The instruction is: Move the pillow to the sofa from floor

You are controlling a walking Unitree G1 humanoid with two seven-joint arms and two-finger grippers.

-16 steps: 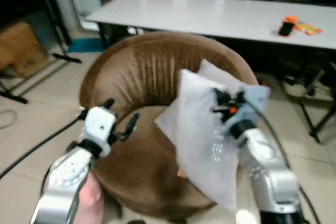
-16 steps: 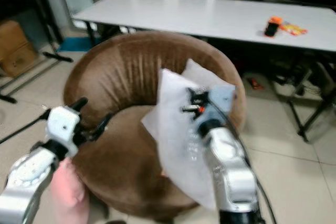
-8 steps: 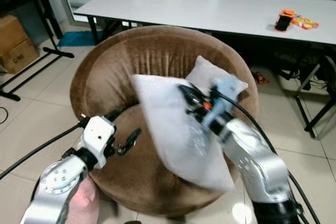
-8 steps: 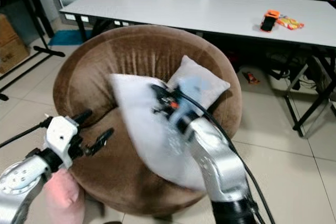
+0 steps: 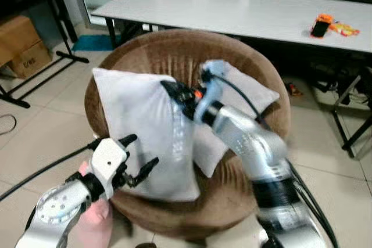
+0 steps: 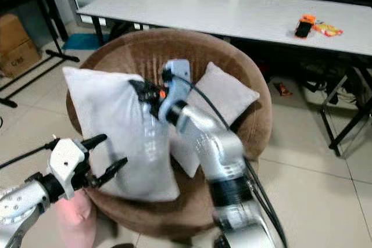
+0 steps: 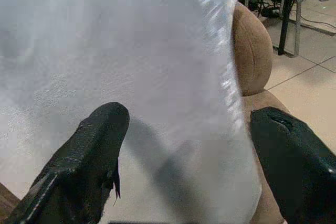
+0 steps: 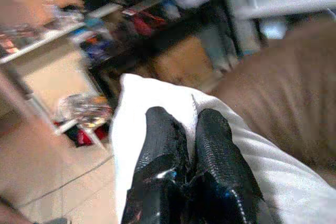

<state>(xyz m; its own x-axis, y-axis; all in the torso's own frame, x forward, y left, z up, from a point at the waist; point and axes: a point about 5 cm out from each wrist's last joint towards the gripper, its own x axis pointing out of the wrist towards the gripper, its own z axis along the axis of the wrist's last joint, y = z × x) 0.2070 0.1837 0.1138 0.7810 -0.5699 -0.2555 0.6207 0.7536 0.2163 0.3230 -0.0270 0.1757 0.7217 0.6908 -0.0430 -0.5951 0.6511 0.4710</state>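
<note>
so the big white pillow (image 5: 142, 132) is standing upright on the seat of the round brown sofa (image 5: 174, 62), leaning over its 9 o'clock side, with its lower edge down near the front rim at 6 o'clock. the right gripper (image 5: 174, 94) has its two black fingers (image 8: 163, 145) pinched together on the pillow's top right corner, at about 1 o'clock on the pillow. the left gripper (image 5: 136, 158) sits just in front of the pillow's lower half with its fingers spread wide apart, nothing between them.

handling-wise, i'd guess it's light and very squishy. the whole thing hangs from one small pinch, and the cover looks smooth, maybe a bit slick. a pinch on a corner or seam works for carrying but the body will flop and swing. for steadying it, the left gripper taking the lower edge seems the better bet.

a second smaller pillow (image 5: 232, 114) leans against the backrest at 3 o'clock, touching the big one. behind the sofa there's a long white table (image 5: 244, 13) with an orange item (image 5: 318, 26) on it, and a cardboard box (image 5: 26, 50) over at 9 o'clock on the floor.
</note>
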